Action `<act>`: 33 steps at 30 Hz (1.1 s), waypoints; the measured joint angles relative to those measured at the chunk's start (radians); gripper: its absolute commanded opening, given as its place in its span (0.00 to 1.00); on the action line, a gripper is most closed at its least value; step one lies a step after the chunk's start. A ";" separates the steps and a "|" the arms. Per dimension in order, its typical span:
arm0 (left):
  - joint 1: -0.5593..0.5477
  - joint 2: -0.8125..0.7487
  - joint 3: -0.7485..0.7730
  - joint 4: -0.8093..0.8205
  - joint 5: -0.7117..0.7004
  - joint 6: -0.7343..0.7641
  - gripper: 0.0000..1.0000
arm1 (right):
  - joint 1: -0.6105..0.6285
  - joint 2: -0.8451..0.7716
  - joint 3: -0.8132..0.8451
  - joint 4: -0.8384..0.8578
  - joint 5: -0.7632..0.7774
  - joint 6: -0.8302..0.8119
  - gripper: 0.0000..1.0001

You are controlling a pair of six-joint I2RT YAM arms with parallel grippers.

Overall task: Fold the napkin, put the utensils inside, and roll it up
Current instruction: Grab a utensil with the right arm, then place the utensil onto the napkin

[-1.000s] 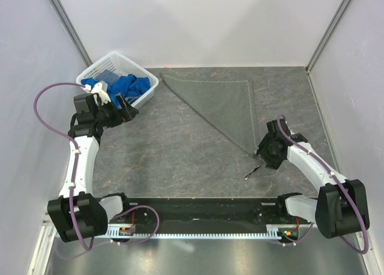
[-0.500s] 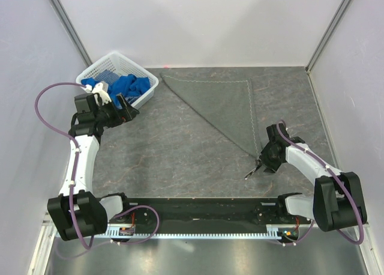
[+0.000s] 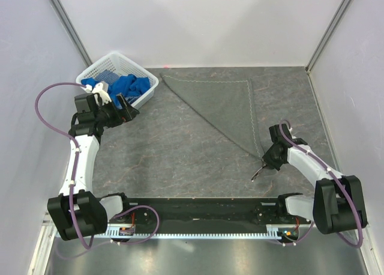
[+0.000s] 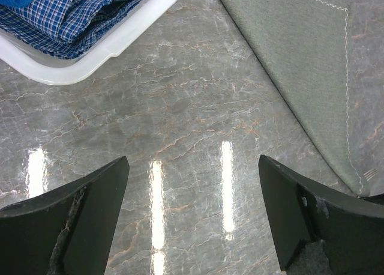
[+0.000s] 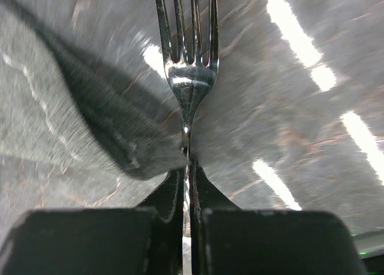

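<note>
The napkin (image 3: 225,104) lies folded into a dark grey triangle at the back right of the table, its point reaching toward my right gripper (image 3: 268,162). That gripper is shut on the slim handle of the silver fork (image 3: 258,172). In the right wrist view the fork (image 5: 187,65) points its tines away from the closed jaws of the right gripper (image 5: 187,174), beside the napkin's corner (image 5: 48,131). My left gripper (image 3: 129,107) hovers open near the basket, holding nothing. In the left wrist view the left gripper (image 4: 192,185) is over bare table, left of the napkin (image 4: 300,59).
A white basket (image 3: 108,63) with blue cloths (image 3: 125,86) stands at the back left; its wall (image 4: 90,65) and a checked blue cloth (image 4: 60,11) show in the left wrist view. Walls enclose the table on three sides.
My right gripper has closed on the fork's handle and the fork has shifted slightly to the right. The left arm has not moved.
</note>
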 measured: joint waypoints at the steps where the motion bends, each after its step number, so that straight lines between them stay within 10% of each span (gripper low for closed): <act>1: 0.000 0.000 0.000 0.000 0.000 0.000 0.96 | -0.003 -0.009 0.000 -0.004 0.020 0.000 0.00; 15: 0.000 0.000 0.000 0.000 0.000 0.000 0.96 | -0.021 -0.176 0.220 -0.059 0.194 -0.167 0.00; 33: 0.000 0.000 0.000 0.000 -0.004 0.000 0.96 | 0.245 0.711 0.980 0.127 -0.090 -0.998 0.00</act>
